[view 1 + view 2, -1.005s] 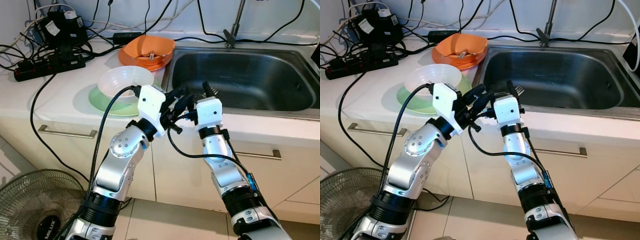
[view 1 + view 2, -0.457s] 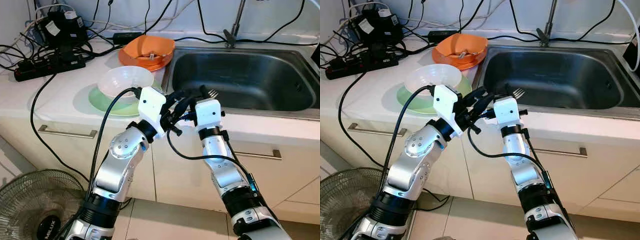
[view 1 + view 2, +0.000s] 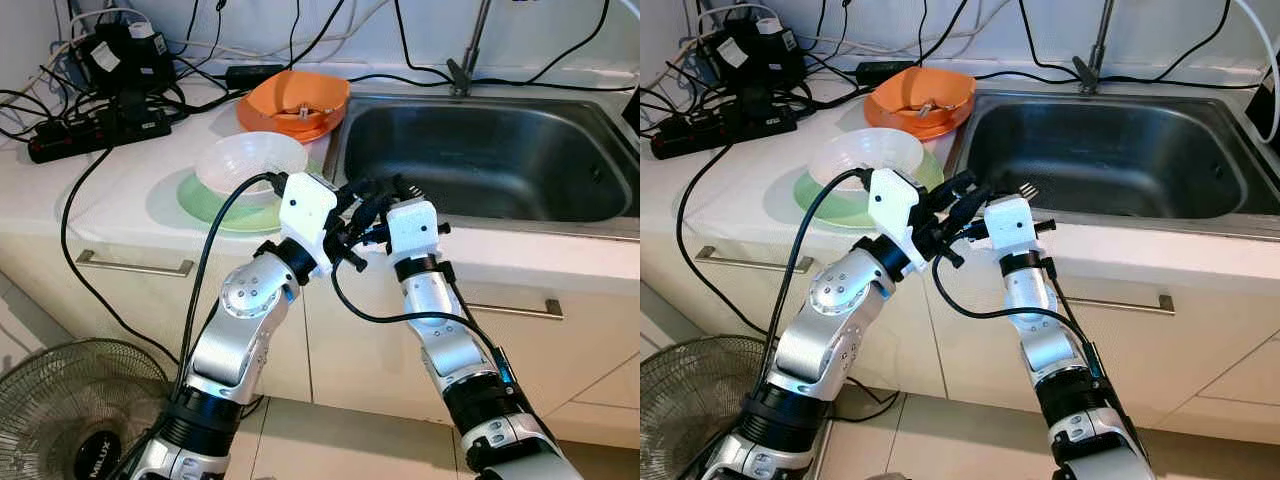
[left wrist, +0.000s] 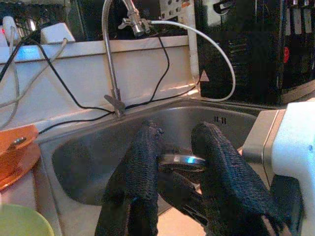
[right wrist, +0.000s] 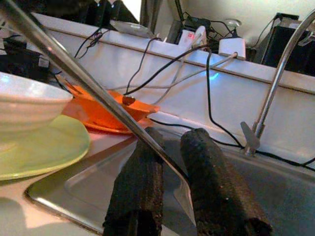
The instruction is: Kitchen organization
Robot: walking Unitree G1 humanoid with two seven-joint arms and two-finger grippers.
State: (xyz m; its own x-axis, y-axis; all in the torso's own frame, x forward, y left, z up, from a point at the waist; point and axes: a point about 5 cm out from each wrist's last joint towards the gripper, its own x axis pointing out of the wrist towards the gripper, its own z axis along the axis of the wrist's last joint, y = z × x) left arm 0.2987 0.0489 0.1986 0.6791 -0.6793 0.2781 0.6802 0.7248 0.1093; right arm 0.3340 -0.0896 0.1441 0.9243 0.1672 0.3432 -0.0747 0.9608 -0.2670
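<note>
A white table (image 3: 120, 195) runs across the upper frame, a steel sink (image 3: 500, 150) sunk into it at upper right. Below are cream cabinet doors (image 3: 560, 350) with metal handles (image 3: 135, 265). A fan (image 3: 60, 410) stands on the tiled floor (image 3: 330, 440) at lower left.

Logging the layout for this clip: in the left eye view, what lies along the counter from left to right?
Black power strip → green plate with the white bowl on it → steel sink.
</note>
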